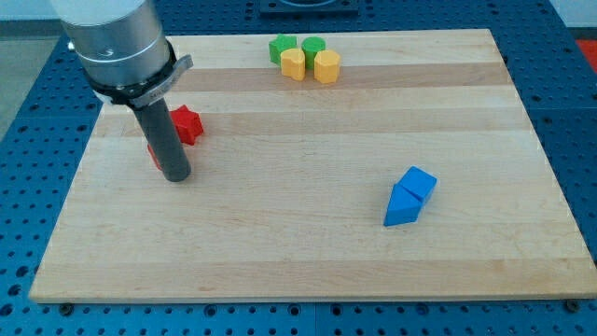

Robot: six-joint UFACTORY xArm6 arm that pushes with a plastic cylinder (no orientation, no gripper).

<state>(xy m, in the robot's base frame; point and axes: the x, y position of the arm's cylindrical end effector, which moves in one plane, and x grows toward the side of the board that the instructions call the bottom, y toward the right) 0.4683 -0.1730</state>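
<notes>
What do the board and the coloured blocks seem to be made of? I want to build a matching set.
The board looks like light, matte wood: pale planks joined in strips, with faint grain. The blue blocks, yellow blocks, green blocks and red blocks beside my tip look like solid-coloured plastic or painted wood with a smooth, even finish; which one is unclear.

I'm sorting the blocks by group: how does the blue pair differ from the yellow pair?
The blue blocks are a wedge and a cube and lie alone toward the view's bottom right. The yellow blocks are rounded and sit at the view's top against two green blocks. Only the blue pair touches; both pairs are far from my tip.
</notes>
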